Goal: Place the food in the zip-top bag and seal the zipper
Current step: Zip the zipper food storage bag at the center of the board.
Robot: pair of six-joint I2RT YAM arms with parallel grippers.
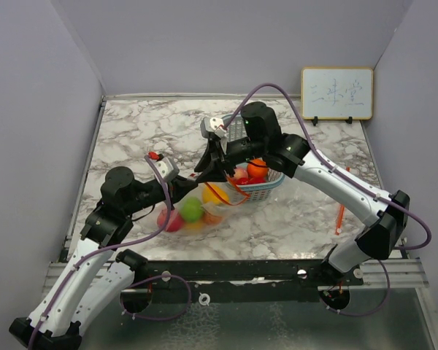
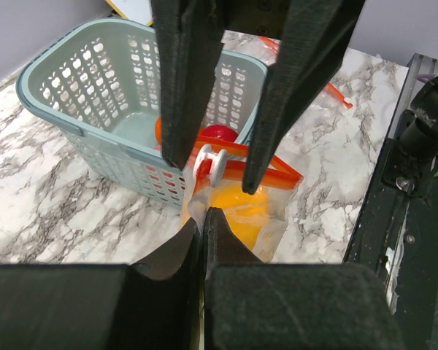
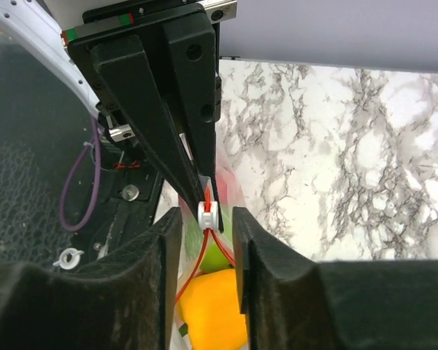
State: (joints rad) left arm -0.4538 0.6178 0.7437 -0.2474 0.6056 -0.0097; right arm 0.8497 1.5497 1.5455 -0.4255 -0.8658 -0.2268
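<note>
The clear zip-top bag lies in front of the basket and holds yellow, green and red toy fruits. My left gripper is shut on the bag's mouth end, at the end of the red-orange zipper. My right gripper is open. Its fingers straddle the white slider with a small gap on each side. From above, the left gripper and right gripper meet over the bag's mouth. More orange and red fruits sit in the basket.
The teal mesh basket stands right behind the bag; it also shows in the left wrist view. Another clear zip-top bag with an orange zipper lies at the right. A small whiteboard leans on the back wall. The table's front rail is close.
</note>
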